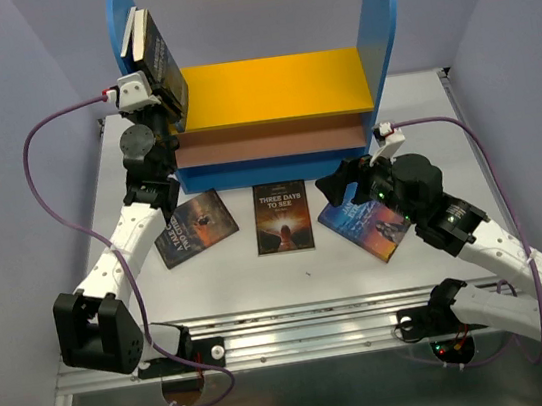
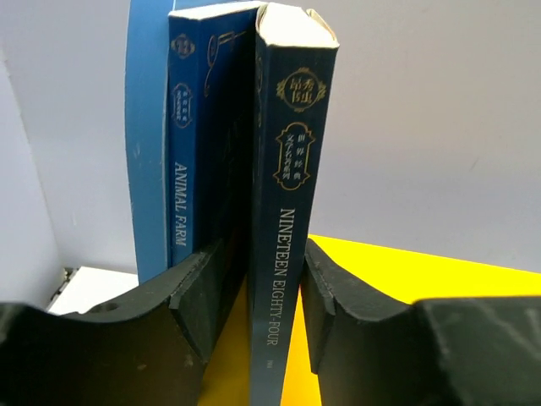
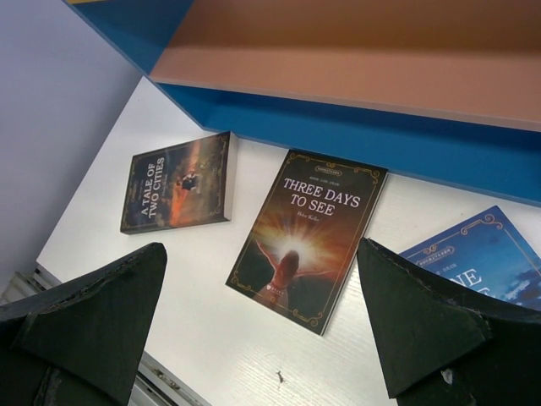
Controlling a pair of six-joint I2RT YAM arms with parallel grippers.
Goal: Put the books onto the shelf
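Your left gripper (image 2: pixel 258 283) straddles Nineteen Eighty-Four (image 2: pixel 292 169), upright beside Animal Farm (image 2: pixel 188 169) at the 9 o'clock end of the shelf (image 1: pixel 274 81); gripping or loose, you cannot tell. Pull back crooked and you could topple it. Your right gripper (image 1: pixel 346 184) hangs open at 3 o'clock.

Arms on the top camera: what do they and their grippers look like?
Both the left arm and right arm have white links, black joints and bases. A purple cable runs to each wrist's white camera block. The left gripper and right gripper have black wedge-shaped fingers.
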